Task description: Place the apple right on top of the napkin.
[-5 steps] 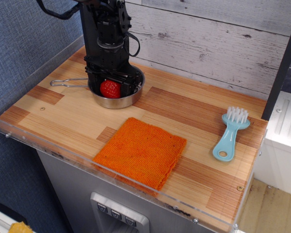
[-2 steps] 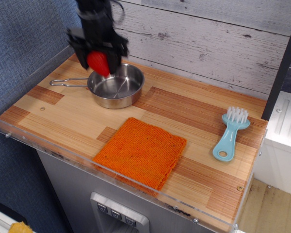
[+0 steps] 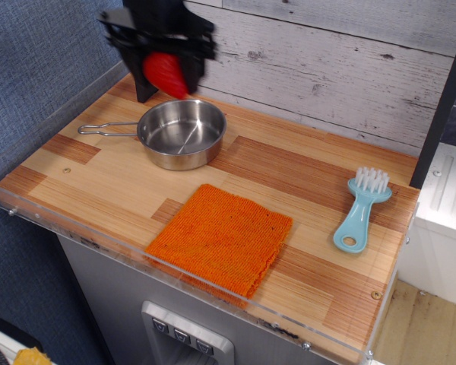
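Gripper [image 3: 166, 67] clamping apple [image 3: 165, 74] above steel pan [image 3: 182, 134], napkin [image 3: 220, 238] flat nearby, blue brush [image 3: 361, 209] well apart.

In the upper left of the frame the black pincer [image 3: 166, 67] grips the red apple [image 3: 166, 74], its pointed end tilted down to the right, in the air above the steel pan [image 3: 182, 134]. The pan sits on the wooden desk [image 3: 304, 182], handle pointing left. The orange napkin [image 3: 220, 237] lies flat at lower centre, just in front of the pan. 1 light-blue brush [image 3: 360, 208] lies at right.
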{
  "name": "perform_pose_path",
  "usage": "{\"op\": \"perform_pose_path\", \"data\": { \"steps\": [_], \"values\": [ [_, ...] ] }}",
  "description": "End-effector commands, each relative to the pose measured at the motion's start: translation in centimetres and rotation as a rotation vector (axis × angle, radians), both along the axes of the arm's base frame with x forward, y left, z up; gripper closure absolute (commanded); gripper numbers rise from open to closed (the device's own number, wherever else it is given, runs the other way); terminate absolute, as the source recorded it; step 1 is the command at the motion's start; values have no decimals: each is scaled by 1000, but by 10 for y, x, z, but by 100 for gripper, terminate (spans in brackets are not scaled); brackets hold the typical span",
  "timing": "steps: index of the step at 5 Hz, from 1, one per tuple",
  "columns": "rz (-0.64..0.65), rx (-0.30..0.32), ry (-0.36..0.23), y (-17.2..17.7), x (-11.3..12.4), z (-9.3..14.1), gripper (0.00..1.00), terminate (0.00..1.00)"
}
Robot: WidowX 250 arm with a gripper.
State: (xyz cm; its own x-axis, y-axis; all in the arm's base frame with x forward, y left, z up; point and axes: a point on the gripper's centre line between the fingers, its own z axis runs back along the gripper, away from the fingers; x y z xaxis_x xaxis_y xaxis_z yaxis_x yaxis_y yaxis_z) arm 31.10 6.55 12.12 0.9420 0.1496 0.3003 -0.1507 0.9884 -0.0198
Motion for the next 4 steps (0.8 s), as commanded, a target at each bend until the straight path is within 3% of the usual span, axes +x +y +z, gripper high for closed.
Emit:
{"op": "perform_pose_path", "data": {
  "steps": [1,2,4],
  "values": [
    [-50,-28,22,-30,-48,1,100,0],
    [-32,-40,43,-28,-64,-12,100,0],
    [-46,-65,122,-37,-67,-51,100,0]
  ]
}}
